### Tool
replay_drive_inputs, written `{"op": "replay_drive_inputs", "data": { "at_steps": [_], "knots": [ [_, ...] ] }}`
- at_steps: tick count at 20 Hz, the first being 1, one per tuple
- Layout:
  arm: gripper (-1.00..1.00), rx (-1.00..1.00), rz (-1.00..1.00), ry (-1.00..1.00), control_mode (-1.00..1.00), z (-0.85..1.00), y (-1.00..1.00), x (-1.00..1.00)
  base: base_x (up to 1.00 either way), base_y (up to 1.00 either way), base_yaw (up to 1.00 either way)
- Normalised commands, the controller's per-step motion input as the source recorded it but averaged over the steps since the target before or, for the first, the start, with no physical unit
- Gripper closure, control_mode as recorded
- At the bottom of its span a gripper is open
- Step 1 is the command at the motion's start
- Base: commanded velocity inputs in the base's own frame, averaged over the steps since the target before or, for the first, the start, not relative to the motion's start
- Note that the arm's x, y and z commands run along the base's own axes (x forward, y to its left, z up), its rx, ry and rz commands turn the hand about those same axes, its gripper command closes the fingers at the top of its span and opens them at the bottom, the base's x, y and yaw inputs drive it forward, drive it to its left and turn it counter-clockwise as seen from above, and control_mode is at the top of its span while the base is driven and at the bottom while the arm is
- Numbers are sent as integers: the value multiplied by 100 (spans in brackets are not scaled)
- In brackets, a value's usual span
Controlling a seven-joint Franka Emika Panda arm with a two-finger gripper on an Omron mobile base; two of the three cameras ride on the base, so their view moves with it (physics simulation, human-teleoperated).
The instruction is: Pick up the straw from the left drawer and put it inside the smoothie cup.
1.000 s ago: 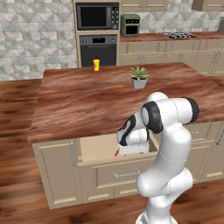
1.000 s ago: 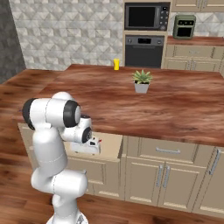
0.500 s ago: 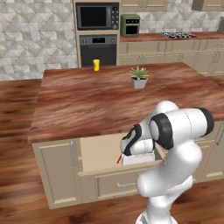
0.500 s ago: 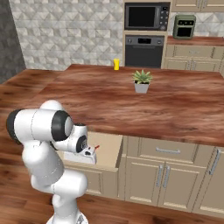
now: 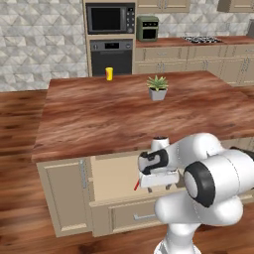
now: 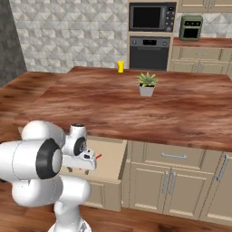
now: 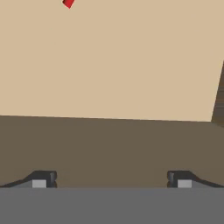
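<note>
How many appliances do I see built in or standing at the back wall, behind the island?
4: a microwave in the tall cabinet, an oven directly under it, a small green toaster oven on the counter beside them, and a gas cooktop to its right. Others may be out of frame.

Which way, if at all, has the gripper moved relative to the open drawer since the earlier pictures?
Yes. The open gripper has risen from behind the left drawer's front, near the straw.

The thin red straw [image 5: 136, 185] shows bright against the light tan floor of the wide beige wooden drawer [image 5: 111, 173]. My arm is white with dark joints, and my small dark fingertips [image 7: 43, 178] carry pale grey pads. The small yellow cup [image 5: 109, 74] stands on a reddish-brown wood-grain island top [image 5: 99, 114]. The potted plant [image 5: 157, 88] is green in a grey-white pot.
</note>
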Motion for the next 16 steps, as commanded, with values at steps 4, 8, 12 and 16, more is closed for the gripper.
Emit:
{"op": "replay_drive_inputs", "data": {
  "at_steps": [4, 8, 12, 16],
  "knots": [
    [-100, 0, 0, -4, -100, 38, 6, 7, 0, 0, 0],
    [-100, 0, 0, -10, -100, 14, 2, 43, 0, 0, 0],
    [-100, 0, 0, -7, -100, 0, 0, 61, 0, 0, 0],
    [-100, 0, 0, -2, -100, 0, 2, 62, 0, 0, 0]
  ]
}}
